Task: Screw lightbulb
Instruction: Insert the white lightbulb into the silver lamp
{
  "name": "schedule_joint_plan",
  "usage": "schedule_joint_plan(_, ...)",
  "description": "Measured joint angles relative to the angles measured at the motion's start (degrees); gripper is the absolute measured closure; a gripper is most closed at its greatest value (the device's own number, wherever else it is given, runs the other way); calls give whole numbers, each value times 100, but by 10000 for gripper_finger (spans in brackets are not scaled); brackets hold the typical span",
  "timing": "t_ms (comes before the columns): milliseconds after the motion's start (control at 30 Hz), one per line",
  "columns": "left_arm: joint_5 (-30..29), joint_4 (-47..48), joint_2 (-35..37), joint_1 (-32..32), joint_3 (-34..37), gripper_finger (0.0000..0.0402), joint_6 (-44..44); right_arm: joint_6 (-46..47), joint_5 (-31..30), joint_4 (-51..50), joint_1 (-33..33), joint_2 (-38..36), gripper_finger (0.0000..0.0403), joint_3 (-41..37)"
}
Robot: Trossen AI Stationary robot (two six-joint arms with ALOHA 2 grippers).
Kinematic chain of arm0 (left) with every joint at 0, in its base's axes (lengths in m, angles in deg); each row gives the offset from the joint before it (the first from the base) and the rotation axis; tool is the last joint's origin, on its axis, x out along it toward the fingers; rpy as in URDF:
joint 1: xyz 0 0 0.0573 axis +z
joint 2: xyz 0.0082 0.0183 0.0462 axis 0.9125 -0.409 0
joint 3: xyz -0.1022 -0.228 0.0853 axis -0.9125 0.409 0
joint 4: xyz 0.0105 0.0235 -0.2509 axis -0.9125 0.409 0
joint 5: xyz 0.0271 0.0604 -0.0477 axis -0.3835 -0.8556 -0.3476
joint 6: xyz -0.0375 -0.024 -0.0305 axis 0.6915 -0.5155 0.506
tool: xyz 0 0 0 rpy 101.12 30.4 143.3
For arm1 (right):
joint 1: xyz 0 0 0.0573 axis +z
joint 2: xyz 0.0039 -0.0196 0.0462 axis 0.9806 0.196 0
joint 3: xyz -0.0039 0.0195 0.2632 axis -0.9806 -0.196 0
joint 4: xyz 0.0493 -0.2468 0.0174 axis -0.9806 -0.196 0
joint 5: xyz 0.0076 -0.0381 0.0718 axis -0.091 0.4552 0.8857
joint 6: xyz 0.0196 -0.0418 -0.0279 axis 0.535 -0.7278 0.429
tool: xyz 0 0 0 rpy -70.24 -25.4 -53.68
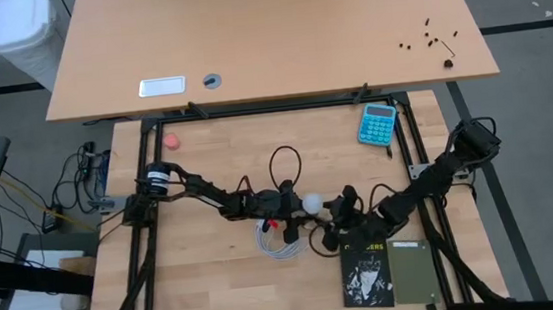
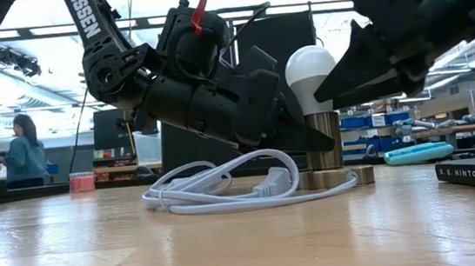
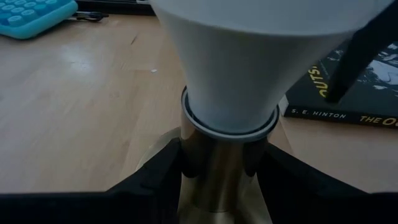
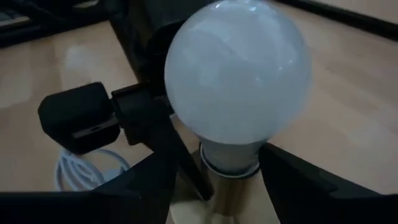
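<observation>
The white lightbulb [image 2: 310,69] stands upright in a brass socket [image 2: 323,142], whose round base [image 2: 340,177] rests on the table's middle. My left gripper [image 1: 289,202] reaches in from the table's left and is shut on the socket's stem. My right gripper [image 4: 230,168] comes from the table's right, slanting down. Its fingers stand on either side of the bulb's neck [image 4: 231,160], open by a narrow margin. I cannot tell whether they touch it. My left gripper pinches the socket's brass stem [image 3: 214,171] between its two fingers [image 3: 163,163], just below the bulb's collar. The fingers come from the table's left, slanting slightly down, and lie across the upright stem. The socket's base sits flat on the table.
A coiled white cable [image 2: 217,189] lies on the table beside the socket, under my left gripper. A dark book [image 1: 367,273] lies near the front edge and a blue calculator [image 1: 377,123] at the far right. A person [image 2: 23,154] sits in the room behind.
</observation>
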Motion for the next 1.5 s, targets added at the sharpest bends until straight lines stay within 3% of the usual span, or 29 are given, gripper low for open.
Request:
schedule_joint_plan(267,172,22,5,-30,13,218,-3,-328,452,426,296,0,169,-17)
schedule_joint_plan(400,-18,9,-3,9,-2,218,48,-391,860,750,634,-11,170,19)
schedule_joint_plan(467,-52,-9,-3,17,-2,218,50,-405,717,575,731,2,172,2)
schedule_joint_plan(667,-44,-5,-3,7,-2,218,51,367,-462,-225,592,2,174,4)
schedule_joint_plan(867,-18,-5,-3,2,-2,218,49,404,-519,-309,179,2,174,2)
schedule_joint_plan(1100,14,32,8,-5,9,218,47,-190,75,172,-38,2,176,-2)
schedule_joint_plan(1267,129,45,8,-19,7,218,39,6,291,177,202,2,176,-3)
schedule_joint_plan(1400,27,43,-1,-4,-4,218,65,-154,876,573,528,-4,177,9)
schedule_joint_plan(1500,-8,34,-1,2,-2,218,69,-269,517,456,685,-4,177,7)
